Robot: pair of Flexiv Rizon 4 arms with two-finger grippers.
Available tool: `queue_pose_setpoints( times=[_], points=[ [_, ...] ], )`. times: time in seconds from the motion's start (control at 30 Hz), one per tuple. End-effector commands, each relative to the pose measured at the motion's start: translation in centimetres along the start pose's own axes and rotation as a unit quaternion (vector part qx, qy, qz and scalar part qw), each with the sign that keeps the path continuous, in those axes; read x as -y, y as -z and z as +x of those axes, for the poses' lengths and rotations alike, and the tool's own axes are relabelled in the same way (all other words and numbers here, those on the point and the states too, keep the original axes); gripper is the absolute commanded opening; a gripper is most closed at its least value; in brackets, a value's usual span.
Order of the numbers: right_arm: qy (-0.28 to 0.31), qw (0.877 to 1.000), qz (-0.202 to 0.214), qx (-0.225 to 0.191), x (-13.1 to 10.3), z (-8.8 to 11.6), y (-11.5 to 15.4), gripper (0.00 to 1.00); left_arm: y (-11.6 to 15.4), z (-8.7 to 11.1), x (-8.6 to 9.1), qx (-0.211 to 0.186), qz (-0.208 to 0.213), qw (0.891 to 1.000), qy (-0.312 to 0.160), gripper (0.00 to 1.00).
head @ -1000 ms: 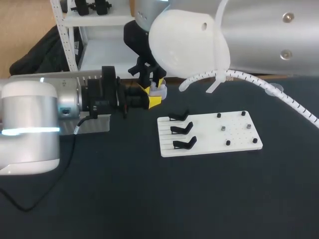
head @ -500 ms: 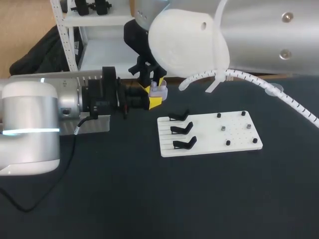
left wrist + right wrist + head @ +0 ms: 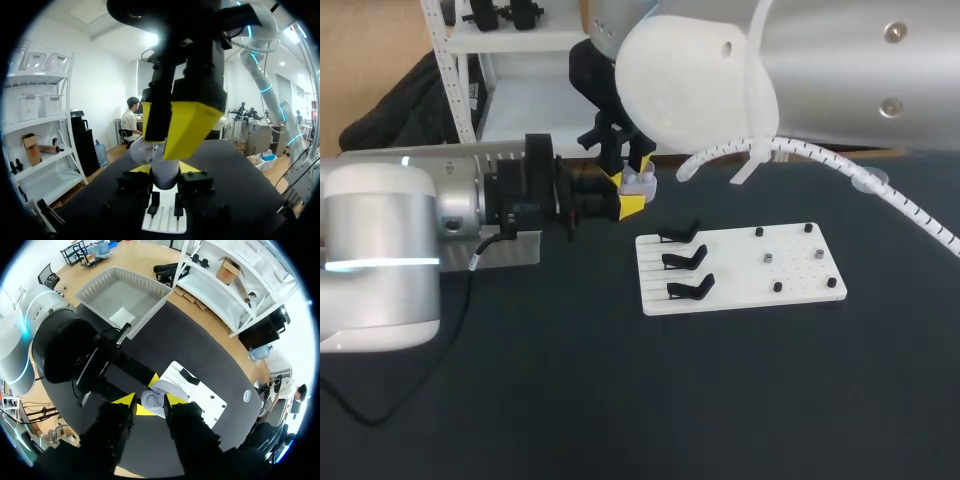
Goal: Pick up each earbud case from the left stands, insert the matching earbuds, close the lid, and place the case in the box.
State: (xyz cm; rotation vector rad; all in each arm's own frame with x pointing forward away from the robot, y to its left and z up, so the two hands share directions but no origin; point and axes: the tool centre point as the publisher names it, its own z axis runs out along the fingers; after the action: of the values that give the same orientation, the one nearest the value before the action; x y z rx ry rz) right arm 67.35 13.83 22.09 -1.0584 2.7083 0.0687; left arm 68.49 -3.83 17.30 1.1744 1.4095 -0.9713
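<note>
The left end effector (image 3: 625, 192) is clamping a pale lilac plastic earbud case (image 3: 640, 182). The right end effector (image 3: 633, 167), grip impossible to tell, is easing upward and baring it. Boxing is still waiting.

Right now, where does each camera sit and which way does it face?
Head: above and behind, looking down on the table; left arm and right arm show.
Left wrist: on the left arm, looking along the left gripper across the table.
Right wrist: on the right arm, looking down past the right gripper.
Shared: all show the earbud case.
</note>
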Motion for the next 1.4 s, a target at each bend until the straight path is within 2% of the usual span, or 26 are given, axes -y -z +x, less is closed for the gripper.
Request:
queue_pose_setpoints(
  times=[0.03,0.2,0.33,0.5,0.7,0.97,1.4],
  points=[
    [-0.003,1.0,0.009,0.005,0.1,0.1,0.5,0.35,0.2,-0.1,0.1,0.002,-0.002,1.0,-0.001,0.0],
    [-0.01,0.999,0.012,0.039,0.5,-0.4,2.8,0.36,0.2,-0.1,0.1,0.002,-0.002,1.0,-0.001,0.0],
    [-0.031,0.997,0.018,0.072,2.0,-1.9,3.8,0.36,0.2,-0.1,0.1,0.002,-0.002,1.0,-0.001,0.0],
    [-0.07,0.993,0.018,0.092,4.6,-4.0,2.4,0.35,0.2,-0.1,0.1,0.002,-0.002,1.0,-0.001,0.0],
    [-0.11,0.991,0.024,0.078,7.2,-5.0,-0.1,0.36,0.2,-0.1,0.1,0.002,-0.002,1.0,-0.001,0.0],
    [-0.112,0.992,0.022,0.045,6.5,-3.3,-2.3,0.34,0.2,-0.1,0.1,0.002,-0.002,1.0,-0.001,0.0],
    [-0.123,0.991,0.008,0.054,4.8,0.4,-0.1,0.36,0.2,-0.1,0.1,0.002,-0.002,1.0,-0.001,0.0]
  ],
)
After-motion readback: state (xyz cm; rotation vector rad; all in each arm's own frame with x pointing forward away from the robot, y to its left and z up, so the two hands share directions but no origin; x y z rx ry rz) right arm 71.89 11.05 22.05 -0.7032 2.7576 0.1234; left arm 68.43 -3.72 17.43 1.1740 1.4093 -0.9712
